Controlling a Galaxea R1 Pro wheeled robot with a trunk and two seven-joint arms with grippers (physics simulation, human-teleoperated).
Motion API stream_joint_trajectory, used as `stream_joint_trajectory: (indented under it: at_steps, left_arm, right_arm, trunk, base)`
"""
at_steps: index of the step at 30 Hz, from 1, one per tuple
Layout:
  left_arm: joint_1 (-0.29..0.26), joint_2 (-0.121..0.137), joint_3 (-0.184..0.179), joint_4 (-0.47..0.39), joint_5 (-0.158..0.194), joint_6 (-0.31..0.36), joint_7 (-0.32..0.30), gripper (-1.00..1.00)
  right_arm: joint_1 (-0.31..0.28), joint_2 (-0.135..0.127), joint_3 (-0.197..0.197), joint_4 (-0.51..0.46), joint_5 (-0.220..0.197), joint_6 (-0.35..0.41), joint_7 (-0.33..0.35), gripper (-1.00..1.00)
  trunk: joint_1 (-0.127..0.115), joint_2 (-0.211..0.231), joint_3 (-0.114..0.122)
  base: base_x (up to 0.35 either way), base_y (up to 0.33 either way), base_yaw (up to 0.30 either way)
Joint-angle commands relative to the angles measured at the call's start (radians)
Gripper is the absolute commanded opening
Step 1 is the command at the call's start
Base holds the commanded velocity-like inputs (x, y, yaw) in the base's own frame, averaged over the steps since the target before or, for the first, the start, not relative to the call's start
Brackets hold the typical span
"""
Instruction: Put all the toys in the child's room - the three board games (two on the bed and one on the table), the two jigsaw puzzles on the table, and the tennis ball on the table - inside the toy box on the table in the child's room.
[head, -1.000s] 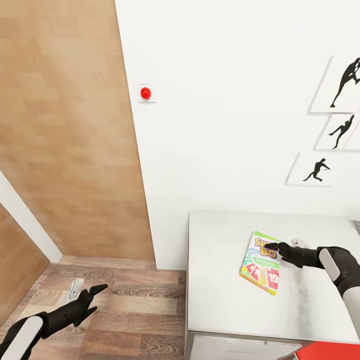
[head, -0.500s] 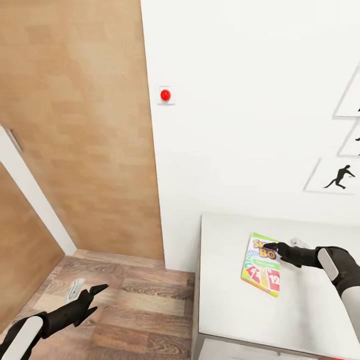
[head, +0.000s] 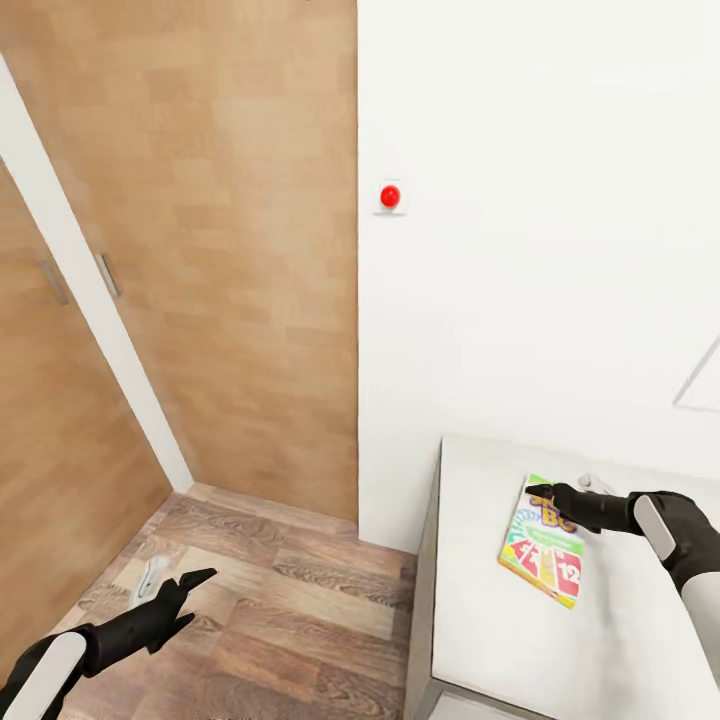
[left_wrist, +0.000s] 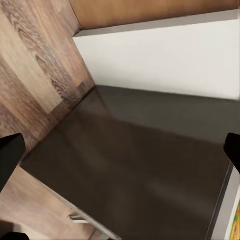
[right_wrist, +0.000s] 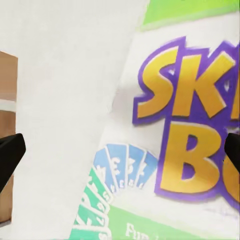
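Right hand (head: 545, 492) hovers over the top end of the SKIP-BO board game (head: 541, 541), its dark fingers spread apart; in the right wrist view the two fingertips (right_wrist: 11, 155) sit wide at either side of the printed lid (right_wrist: 175, 140), with nothing between them but the box face below, so it is not pinching anything. The game lies flat on the bench (head: 500, 620), near the bench's wall-side corner and a little in from its left edge, tilted slightly against that edge. Just beyond the game, behind the hand, a small pale object (head: 597, 484) rests on the bench; it is too small to identify. Left hand (head: 190, 592) hangs low over the wood plank floor (head: 270, 600), well apart from the bench, fingers also spread and empty; its wrist view looks at the dark side panel of the bench (left_wrist: 135, 175). A red button (head: 390, 196) sits on the white wall above the bench, beside a wooden door (head: 230, 250). The risk here, as I judge it, is that a flat box lying flush on a glossy top gives the fingers no edge to close on: a grasp from straight above could slip off the lid or shove the game toward the bench's left edge and onto the floor.
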Motion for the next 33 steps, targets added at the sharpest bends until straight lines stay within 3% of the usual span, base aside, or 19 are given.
stream_joint_trajectory:
  at_steps: [1,5,8,10,13,20,25,33]
  left_arm:
    - [-0.001,0.000,0.002,0.000,-0.002,0.006,-0.003,1.00]
    - [-0.001,0.000,0.002,0.000,-0.002,0.006,-0.003,1.00]
    - [-0.001,0.000,0.002,0.000,-0.002,0.006,-0.003,1.00]
    - [-0.001,0.000,0.001,0.000,-0.002,0.006,-0.002,1.00]
    - [-0.001,-0.001,0.000,0.000,-0.001,0.007,-0.003,1.00]
    - [-0.001,-0.002,0.000,0.000,0.000,0.006,-0.003,1.00]
    - [-0.001,-0.002,0.001,0.000,0.000,0.006,-0.003,1.00]
    - [-0.001,-0.002,0.001,-0.001,0.001,0.006,-0.004,1.00]
  right_arm:
    - [0.000,0.000,-0.004,-0.001,0.002,0.006,0.003,1.00]
    - [0.001,-0.004,-0.010,-0.006,0.002,0.008,0.003,1.00]
    - [0.010,-0.038,-0.014,-0.050,0.002,0.011,0.001,1.00]
    - [0.021,-0.075,-0.015,-0.073,0.001,0.016,0.000,1.00]
    - [0.028,-0.094,-0.016,-0.084,-0.003,0.021,-0.001,1.00]
    - [0.030,-0.092,-0.016,-0.068,-0.004,0.023,-0.005,1.00]
    - [0.018,-0.085,-0.010,0.059,-0.003,0.014,-0.034,1.00]
    - [0.014,-0.073,-0.009,0.105,-0.004,0.008,-0.043,1.00]
  trunk:
    - [0.000,-0.001,-0.001]
    - [0.000,-0.001,0.000]
    - [0.000,-0.001,0.000]
    - [0.000,-0.001,0.000]
    - [0.000,-0.001,0.000]
    - [0.000,-0.001,0.001]
    - [0.000,-0.001,0.001]
    - [0.000,-0.001,0.001]
  base:
    - [0.000,0.000,0.135]
    - [0.000,0.000,0.062]
    - [0.000,0.000,0.013]
    - [-0.020,-0.004,0.005]
    - [-0.152,-0.053,0.002]
    - [-0.193,-0.074,-0.093]
    - [-0.031,-0.012,-0.092]
    - [-0.004,-0.002,-0.013]
